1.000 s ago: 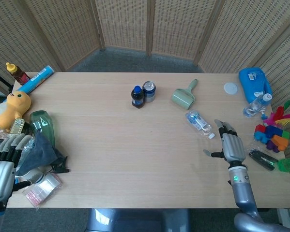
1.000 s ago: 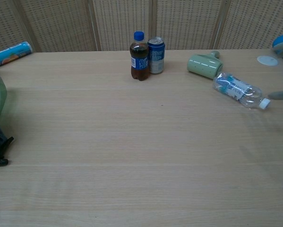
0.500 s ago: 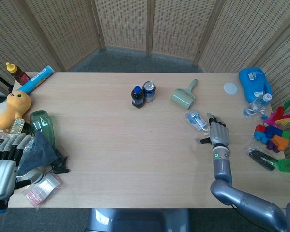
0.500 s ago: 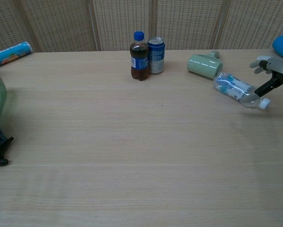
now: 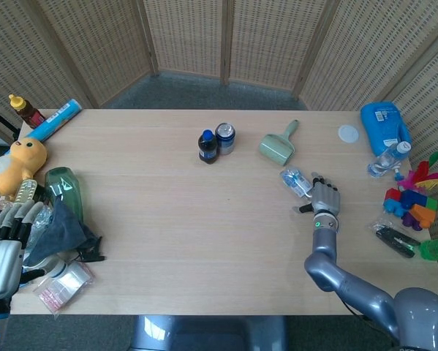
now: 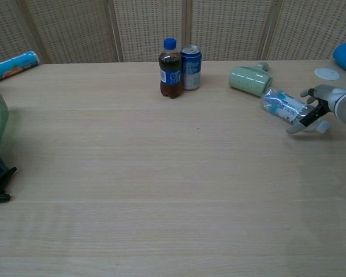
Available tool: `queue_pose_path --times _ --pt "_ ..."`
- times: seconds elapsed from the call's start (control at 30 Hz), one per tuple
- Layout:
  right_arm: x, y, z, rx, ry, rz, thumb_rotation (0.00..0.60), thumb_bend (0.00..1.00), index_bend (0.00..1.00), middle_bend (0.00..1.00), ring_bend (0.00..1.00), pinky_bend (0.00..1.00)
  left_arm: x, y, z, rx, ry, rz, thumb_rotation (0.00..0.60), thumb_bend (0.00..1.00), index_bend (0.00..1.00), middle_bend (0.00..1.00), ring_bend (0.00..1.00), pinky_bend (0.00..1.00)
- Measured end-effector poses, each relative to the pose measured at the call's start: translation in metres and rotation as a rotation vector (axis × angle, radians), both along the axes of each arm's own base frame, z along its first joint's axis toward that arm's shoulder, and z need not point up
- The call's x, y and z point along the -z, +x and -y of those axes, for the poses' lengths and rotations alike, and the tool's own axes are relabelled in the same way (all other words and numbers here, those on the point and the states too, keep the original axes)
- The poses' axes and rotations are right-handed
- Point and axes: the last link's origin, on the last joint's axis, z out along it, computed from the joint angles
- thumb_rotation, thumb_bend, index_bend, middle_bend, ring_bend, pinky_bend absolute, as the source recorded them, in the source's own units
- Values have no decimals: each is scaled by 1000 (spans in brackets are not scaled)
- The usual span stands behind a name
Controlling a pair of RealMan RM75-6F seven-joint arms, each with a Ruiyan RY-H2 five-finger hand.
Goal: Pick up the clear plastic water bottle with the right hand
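Observation:
The clear plastic water bottle (image 5: 295,180) (image 6: 283,105) lies on its side on the right half of the table, blue label up, with its white cap toward the near right. My right hand (image 5: 323,199) (image 6: 324,105) is at the cap end, fingers spread over the neck and the thumb reaching under the bottle's near side. I cannot tell whether it touches the bottle, which still rests on the table. My left hand (image 5: 5,241) is at the near left corner, fingers straight and apart, holding nothing.
A cola bottle (image 5: 208,145) and a blue can (image 5: 225,137) stand mid-table at the back. A green handled scoop (image 5: 278,148) lies just behind the bottle. At the right edge are a blue jug (image 5: 384,126), a second clear bottle (image 5: 388,158) and colourful toys (image 5: 412,201).
My right hand has moved from the near right of the table leftward and farther in, up to the bottle's cap end. The bottle and the left hand have not moved.

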Motion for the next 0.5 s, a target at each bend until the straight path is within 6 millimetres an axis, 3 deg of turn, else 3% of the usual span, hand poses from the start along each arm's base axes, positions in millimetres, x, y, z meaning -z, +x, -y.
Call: queue_pose_path --times 0.1,0.2,0.37,0.5 --pt "4 -1 4 13 -12 -6 566 0 0 0 0 10 -1 -1 -1 -1 6 -2 600 0 0 0 0 0" --pt "8 -1 6 15 -37 -21 600 0 94 47 51 222 0 -1 -1 -2 3 -3 600 0 0 0 0 0" --pt "15 -3 7 21 -71 -24 600 0 472 400 471 673 1 -2 -2 -4 1 -8 600 0 0 0 0 0" --pt "19 -5 6 24 -92 -20 600 0 677 611 672 870 1 -2 -2 -3 3 -9 600 0 0 0 0 0"
